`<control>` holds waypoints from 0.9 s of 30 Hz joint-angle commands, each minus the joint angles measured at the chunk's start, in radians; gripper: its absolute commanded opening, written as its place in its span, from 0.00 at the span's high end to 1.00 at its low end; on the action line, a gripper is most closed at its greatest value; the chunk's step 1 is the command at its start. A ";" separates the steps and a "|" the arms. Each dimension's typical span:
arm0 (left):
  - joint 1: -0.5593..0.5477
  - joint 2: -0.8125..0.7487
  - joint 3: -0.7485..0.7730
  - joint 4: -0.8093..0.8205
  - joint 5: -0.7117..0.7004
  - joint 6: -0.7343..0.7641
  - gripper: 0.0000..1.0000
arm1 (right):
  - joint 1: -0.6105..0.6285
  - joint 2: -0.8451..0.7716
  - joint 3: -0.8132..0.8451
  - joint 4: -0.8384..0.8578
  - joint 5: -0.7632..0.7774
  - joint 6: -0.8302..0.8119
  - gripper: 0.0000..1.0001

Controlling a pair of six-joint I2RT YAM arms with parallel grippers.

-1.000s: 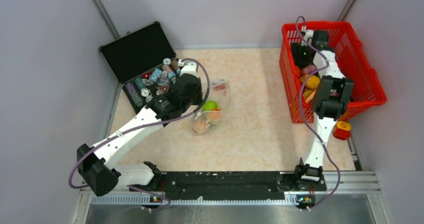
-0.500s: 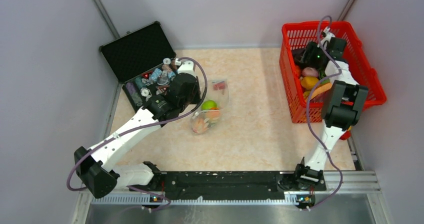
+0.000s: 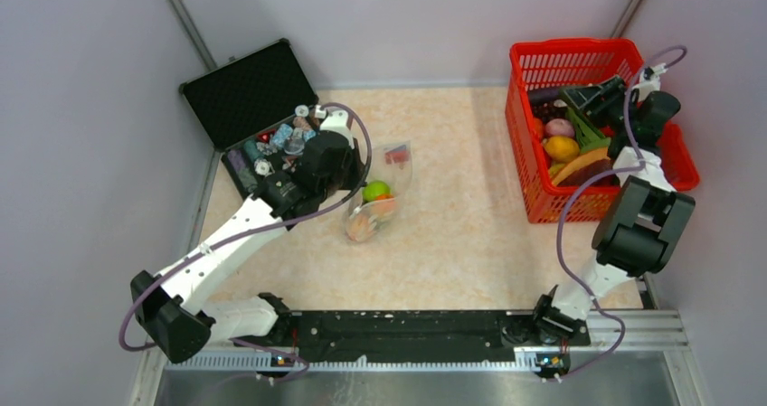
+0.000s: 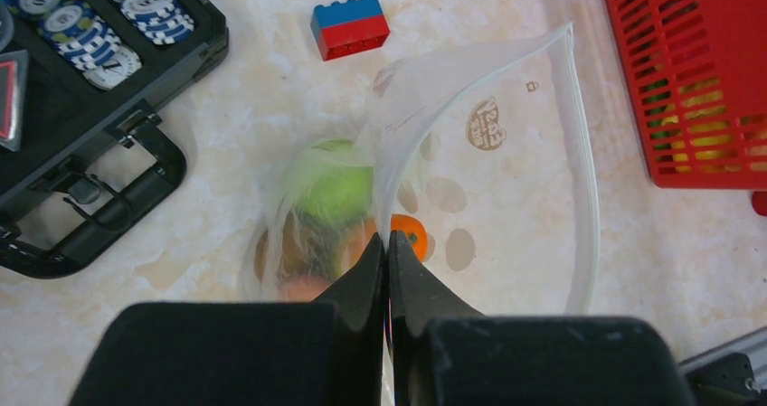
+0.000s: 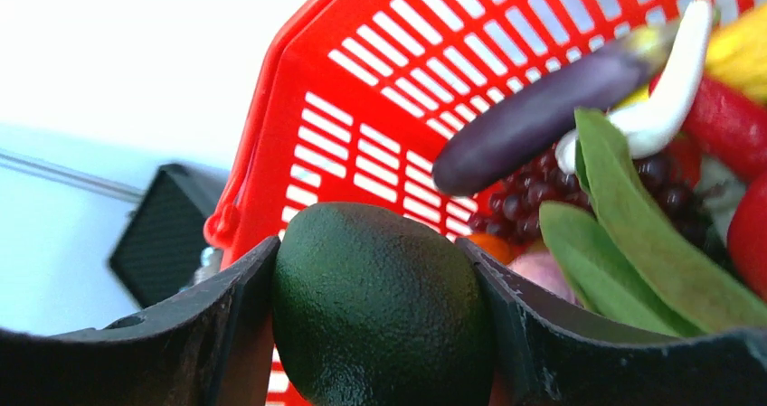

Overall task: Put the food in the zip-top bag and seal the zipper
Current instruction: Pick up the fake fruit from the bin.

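The clear zip-top bag (image 3: 382, 187) lies mid-table with its mouth held open, and my left gripper (image 4: 389, 240) is shut on one lip of the film. Its whitish zipper (image 4: 590, 198) curves along the far lip. Inside sit a green round fruit (image 4: 331, 185) and an orange piece (image 4: 409, 235). Over the red basket (image 3: 561, 51), my right gripper (image 5: 369, 243) is shut on a dark green pebbly fruit (image 5: 384, 316). More food lies in the basket: a purple eggplant (image 5: 543, 108), dark grapes (image 5: 534, 189), green pods (image 5: 633, 234).
An open black case (image 3: 249, 89) of chips and small bottles stands at the back left, close to my left arm (image 3: 235, 234). A red-and-blue toy brick (image 4: 350, 28) lies beyond the bag. The basket's mesh wall (image 4: 687, 80) is right of the bag. Grey walls close in on both sides.
My right gripper has closed on the dark green fruit in the basket, and the arm has lifted it. My left gripper keeps its pinch on the bag.
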 commanded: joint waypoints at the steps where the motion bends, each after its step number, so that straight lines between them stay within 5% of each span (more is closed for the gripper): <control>1: 0.008 -0.033 0.006 0.027 0.091 -0.023 1.00 | -0.039 -0.075 -0.084 0.301 -0.194 0.261 0.71; 7: 0.010 -0.061 -0.038 0.041 0.127 -0.036 1.00 | -0.039 -0.273 -0.182 0.114 -0.126 0.133 0.71; 11: 0.010 -0.071 -0.037 0.053 0.180 -0.046 1.00 | -0.023 -0.428 -0.304 0.248 -0.131 0.226 0.71; 18: 0.010 -0.075 -0.054 0.088 0.232 -0.051 1.00 | 0.152 -0.681 -0.326 -0.061 -0.094 -0.026 0.69; 27: 0.010 -0.082 -0.064 0.098 0.280 -0.049 1.00 | 0.301 -0.824 -0.416 -0.117 -0.241 -0.056 0.69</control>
